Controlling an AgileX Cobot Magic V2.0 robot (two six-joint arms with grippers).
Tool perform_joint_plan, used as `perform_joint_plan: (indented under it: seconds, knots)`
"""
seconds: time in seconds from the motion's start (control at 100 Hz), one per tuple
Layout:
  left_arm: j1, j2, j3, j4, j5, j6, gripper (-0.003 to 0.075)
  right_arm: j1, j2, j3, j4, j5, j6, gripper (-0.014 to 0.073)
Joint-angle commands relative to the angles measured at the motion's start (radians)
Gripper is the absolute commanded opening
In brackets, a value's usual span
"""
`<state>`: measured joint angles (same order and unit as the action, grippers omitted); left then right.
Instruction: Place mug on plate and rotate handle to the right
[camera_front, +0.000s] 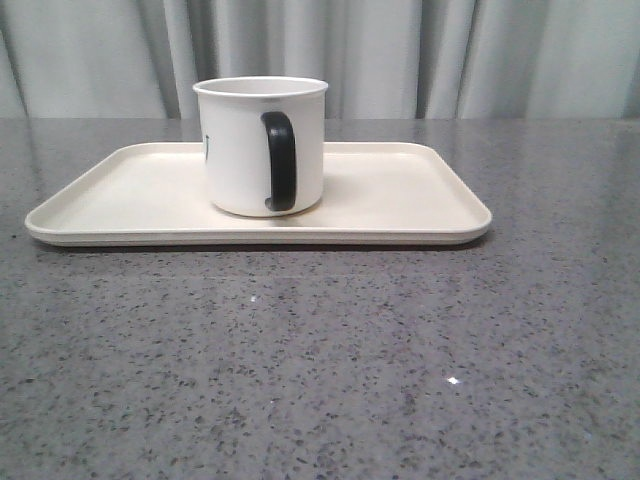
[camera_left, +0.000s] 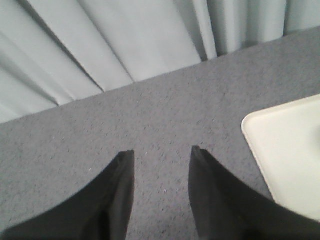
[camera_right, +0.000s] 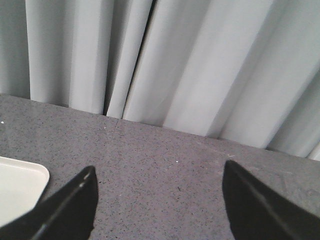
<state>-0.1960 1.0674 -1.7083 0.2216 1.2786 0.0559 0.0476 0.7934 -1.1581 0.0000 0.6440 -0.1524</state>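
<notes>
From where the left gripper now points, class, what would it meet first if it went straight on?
Probably bare table, then the curtain behind it. The left gripper is open and empty; the plate lies off to one side. Depth is unclear.

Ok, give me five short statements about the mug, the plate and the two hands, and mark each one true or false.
1. The mug stands upright on the plate. True.
2. The handle points to the right. False: in the front view it faces the camera.
3. The left hand is shut on the mug. False: its fingers are apart over bare table, holding nothing.
4. The right hand is open and empty. True.
5. The mug lies tipped on the table beside the plate. False: it sits on the plate, slightly left of its middle.
</notes>
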Motion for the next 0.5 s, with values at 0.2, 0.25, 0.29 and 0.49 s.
perform_joint_plan:
  seconds: [0.2,0.25,0.29,0.49]
  knots:
    - [0.033,-0.122,0.231,0.042,-0.052,-0.015,-0.0024,0.002,0.001,-0.029,-0.013,-0.055,-0.006,0.0526]
    - [0.033,-0.135,0.262,0.053,-0.054,-0.017,-0.0019,0.002,0.001,-0.029,-0.013,-0.054,-0.006,0.0526]
    - [0.035,-0.141,0.279,0.061,-0.054,-0.029,-0.0020,0.002,0.001,-0.029,-0.013,-0.054,-0.006,0.0526]
    - [0.039,-0.169,0.327,0.126,-0.049,-0.056,-0.0020,0.002,0.001,-0.029,-0.013,-0.068,-0.006,0.0526]
